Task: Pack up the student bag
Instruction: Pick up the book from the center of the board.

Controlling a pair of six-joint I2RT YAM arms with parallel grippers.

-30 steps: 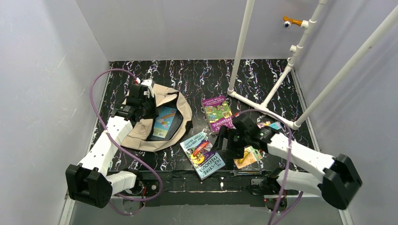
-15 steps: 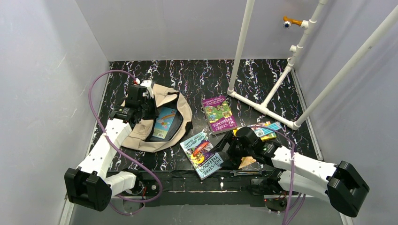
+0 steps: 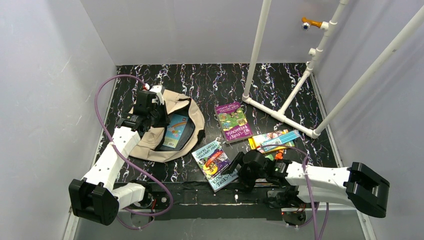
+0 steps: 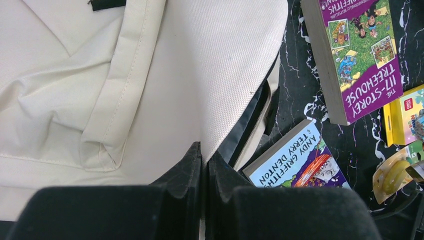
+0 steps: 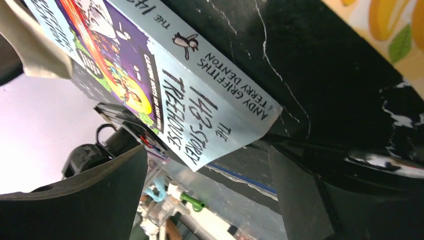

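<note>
Moved: the right gripper (image 3: 234,167) has swung left and nearer, off the yellow pack (image 3: 274,140), which now lies uncovered. It has come to the near end of the 143-Storey book (image 3: 212,160). The left gripper (image 3: 150,107) has stayed at the student bag (image 3: 192,112).
Top view, bag: it lies at the left of the table (image 3: 210,80), mouth agape and dark lining showing.
Top view, done: one blue-covered book (image 3: 176,131) already lies inside the mouth.
Top view, left to do: the 143-Storey book lies just beside the bag and the 117-Storey book (image 3: 232,121) further right. The yellow pack with its pencils is well apart, near the pipe frame (image 3: 280,116). I judge the packing early, with one item in.
Top view, surface and room: the tabletop is black, veined in white and purple. Plain pale walls (image 3: 50,75) close three sides. The white pipe frame stands at the right, with an orange fitting (image 3: 311,22) high on it.
Left wrist, jaws: pressed together on the bag's beige rim beside the zip.
Left wrist, surroundings: both Treehouse books lie on the table past that rim, outside the bag.
Right wrist, jaws: wide apart and holding nothing, with the 143-Storey book's near corner between them at the table's front edge.
Right wrist, judgement: this book looks to be the next pick, and it lies flat, so there is little edge to grip.
</note>
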